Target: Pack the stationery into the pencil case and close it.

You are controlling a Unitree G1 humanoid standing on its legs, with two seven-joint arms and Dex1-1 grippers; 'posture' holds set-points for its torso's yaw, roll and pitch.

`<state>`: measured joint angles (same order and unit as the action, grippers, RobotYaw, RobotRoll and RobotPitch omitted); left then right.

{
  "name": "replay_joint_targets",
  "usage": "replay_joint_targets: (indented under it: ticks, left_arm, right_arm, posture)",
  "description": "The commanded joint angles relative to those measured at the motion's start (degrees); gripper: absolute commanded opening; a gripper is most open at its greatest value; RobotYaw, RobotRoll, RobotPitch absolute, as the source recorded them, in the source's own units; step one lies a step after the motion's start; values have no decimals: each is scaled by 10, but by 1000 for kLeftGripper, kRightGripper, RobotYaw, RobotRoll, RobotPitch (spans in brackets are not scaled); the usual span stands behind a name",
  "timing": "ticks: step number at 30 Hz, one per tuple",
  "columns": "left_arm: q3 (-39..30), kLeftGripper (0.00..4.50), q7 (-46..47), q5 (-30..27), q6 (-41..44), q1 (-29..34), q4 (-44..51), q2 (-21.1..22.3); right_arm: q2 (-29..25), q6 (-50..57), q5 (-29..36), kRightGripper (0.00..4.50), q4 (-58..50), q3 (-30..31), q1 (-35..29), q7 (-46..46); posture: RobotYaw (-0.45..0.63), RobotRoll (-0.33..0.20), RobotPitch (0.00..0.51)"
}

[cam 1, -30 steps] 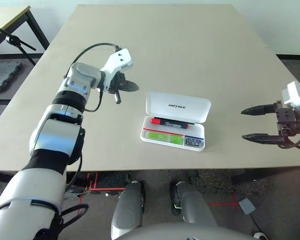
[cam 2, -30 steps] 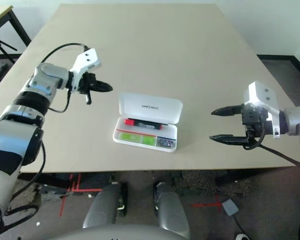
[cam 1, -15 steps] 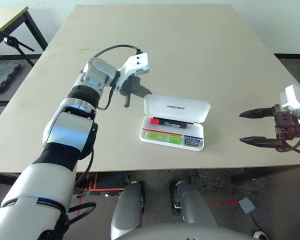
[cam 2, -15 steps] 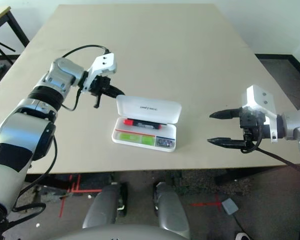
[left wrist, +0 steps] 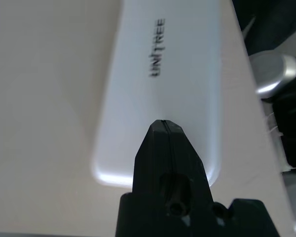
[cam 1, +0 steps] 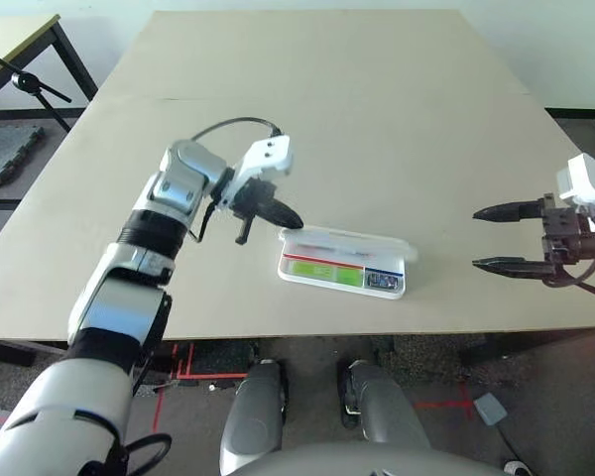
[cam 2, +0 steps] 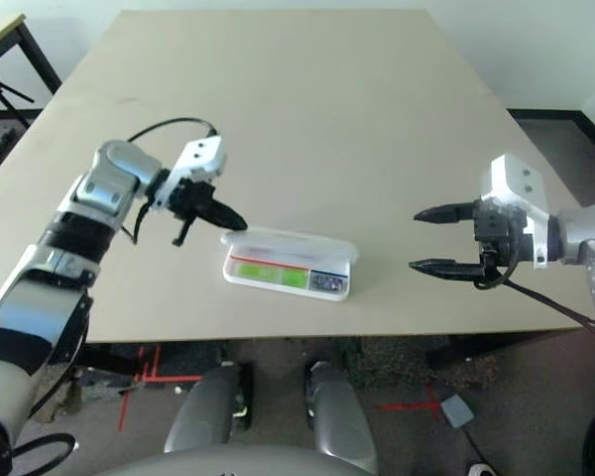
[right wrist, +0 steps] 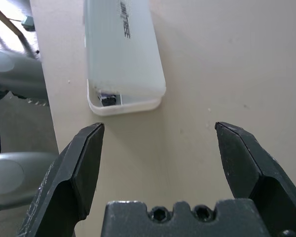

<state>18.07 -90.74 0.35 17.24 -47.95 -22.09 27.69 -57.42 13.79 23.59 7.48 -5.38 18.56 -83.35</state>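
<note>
The white pencil case (cam 1: pixel 343 260) lies near the table's front edge. Its lid (left wrist: pixel 163 64), with the dark UNITREE lettering, is tipped down low over the tray, with a gap along the front. Through the gap I see the lime-green highlighter (cam 1: pixel 323 271) and the tiny black block (right wrist: pixel 107 99). The red-capped marker is hidden under the lid. My left gripper (cam 1: pixel 284 217) is shut, its tip against the lid's back left corner. My right gripper (cam 1: pixel 484 238) is open and holds nothing, well off to the right of the case.
The beige table (cam 1: pixel 337 109) stretches far behind the case. Its front edge runs close below the case. A second table and a black stand (cam 1: pixel 25 79) sit at the far left, off the table.
The lid stood upright and open; now it is folded only partly down. My left gripper swung in behind the case and came down against the lid. The right gripper barely moved.
</note>
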Motion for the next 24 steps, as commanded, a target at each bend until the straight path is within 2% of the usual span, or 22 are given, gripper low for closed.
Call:
replay_joint_targets:
  ticks: [1,6,10,17,24]
  left_arm:
    - [14,32,22,-13,50,26,59,-3]
    - [28,32,89,-4,121,56,103,-16]
    - [63,32,119,10,143,80,114,-17]
    - [96,32,158,30,153,71,89,-13]
    - [75,32,180,-6,161,72,101,-29]
  right_arm:
    - [6,-7,-5,4500,10,8,7,-4]
    - [16,-8,-9,4500,11,12,11,1]
    - [28,-7,-14,4500,14,13,17,10]
    - [39,-12,-20,4500,12,11,18,21]
    - [49,-15,-22,4500,13,8,15,34]
  posture:
    - [164,0,102]
    - [168,0,103]
    - [164,0,102]
    - [159,0,97]
    - [159,0,97]
